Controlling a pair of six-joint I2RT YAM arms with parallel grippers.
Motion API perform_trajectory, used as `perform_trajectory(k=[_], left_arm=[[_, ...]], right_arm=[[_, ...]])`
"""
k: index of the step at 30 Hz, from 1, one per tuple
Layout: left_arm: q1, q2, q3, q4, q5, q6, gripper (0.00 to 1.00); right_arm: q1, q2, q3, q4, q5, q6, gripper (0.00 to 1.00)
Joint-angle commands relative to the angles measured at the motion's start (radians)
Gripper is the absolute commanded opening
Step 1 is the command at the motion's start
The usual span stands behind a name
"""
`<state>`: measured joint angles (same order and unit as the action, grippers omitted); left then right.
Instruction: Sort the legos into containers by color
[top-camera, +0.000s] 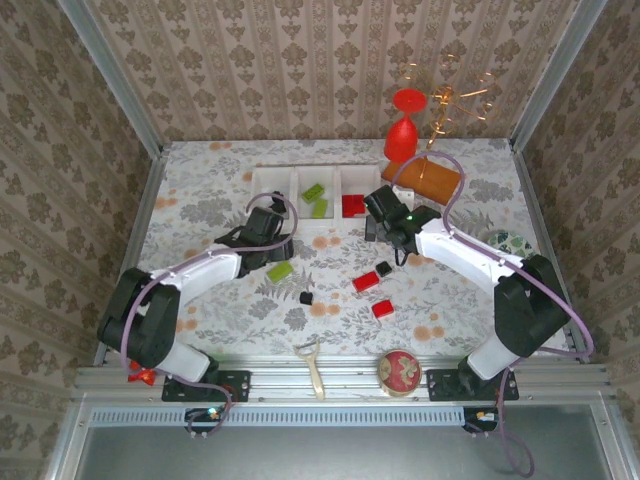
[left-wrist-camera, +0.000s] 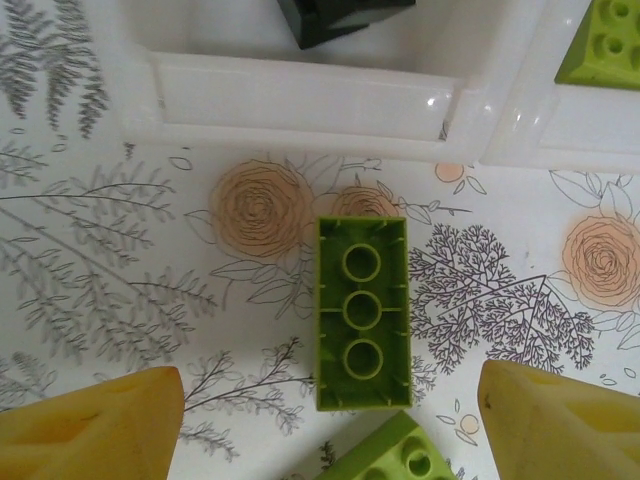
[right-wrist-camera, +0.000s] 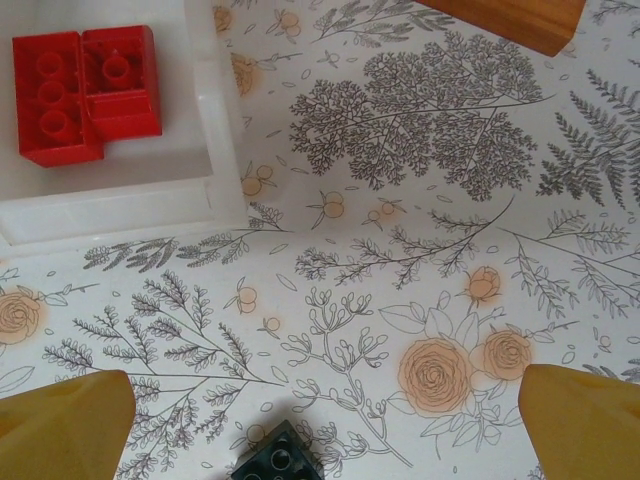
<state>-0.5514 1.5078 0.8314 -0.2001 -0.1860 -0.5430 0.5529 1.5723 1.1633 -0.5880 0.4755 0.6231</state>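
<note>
Partly off-frame, black lego (right-wrist-camera: 275, 458)

Beige damask wallpaper (top-camera: 300, 60) on back and both side walls. Floral cloth over surface (top-camera: 200, 195): grey ferns, peach roses on white. Aluminium posts (top-camera: 112, 75) at back corners, aluminium rail (top-camera: 350, 381) along near edge. Light soft, even.

Left wrist view: black brick in bin (left-wrist-camera: 335, 20) cut by top edge; lime brick (left-wrist-camera: 605, 45) cut by upper right corner; second lime brick (left-wrist-camera: 395, 455) cut by bottom edge.

Right wrist view: loose black brick (right-wrist-camera: 280, 458) cut by bottom edge; wooden board (right-wrist-camera: 510, 18) cut by top edge.

Top view: contents of leftmost bin (top-camera: 272, 180) indistinguishable.
</note>
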Motion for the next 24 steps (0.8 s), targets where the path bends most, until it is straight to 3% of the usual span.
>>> perform_trajectory(k=[1,24], left_arm=[[-0.008,0.045,0.042,-0.041,0.021,-0.012,0.77],[0.013,0.203,0.064,0.000,0.045,-0.026,0.64]], right_arm=[[0.002,-0.043,-0.017,-0.038,0.063,0.033,1.00],[-0.002,-0.019,-0.007,-0.049,0.057,0.052,1.00]])
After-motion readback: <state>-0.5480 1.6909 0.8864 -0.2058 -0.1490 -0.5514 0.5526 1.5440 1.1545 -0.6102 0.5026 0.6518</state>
